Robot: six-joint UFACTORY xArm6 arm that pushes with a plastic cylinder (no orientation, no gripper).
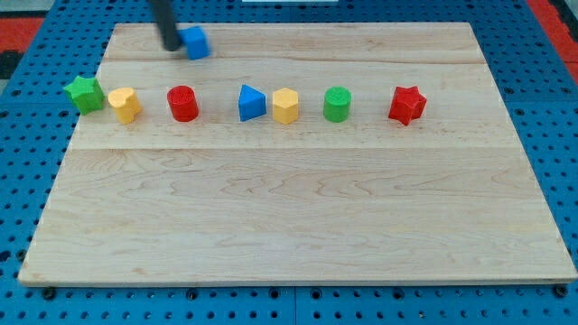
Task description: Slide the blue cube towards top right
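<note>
**Observer:** Where's your tip right now?

**Operator:** My tip is near the board's upper-left corner, touching or just beside the blue cube. From the cube, the tip sits at nine o'clock. There's no gripper on this arm — just the dark rod, so nothing to open or close.

**Observer:** And the cube itself?

**Operator:** It's on the wooden board close to the top edge, well toward the view's left. It stands apart from the row of blocks below it.

**Observer:** Walk me through that row.

**Operator:** Starting at the view's left: a green star at the board's edge, a yellow block just beside it at three o'clock — its shape looks like a rounded heart — then a red cylinder. After a gap comes a blue wedge-like block, with a yellow hexagonal block touching or nearly touching it at three o'clock. Then a green cylinder and, furthest right, a red star.

**Observer:** Which one is nearest the cube?

**Operator:** The red cylinder, at about six o'clock from it.
</note>
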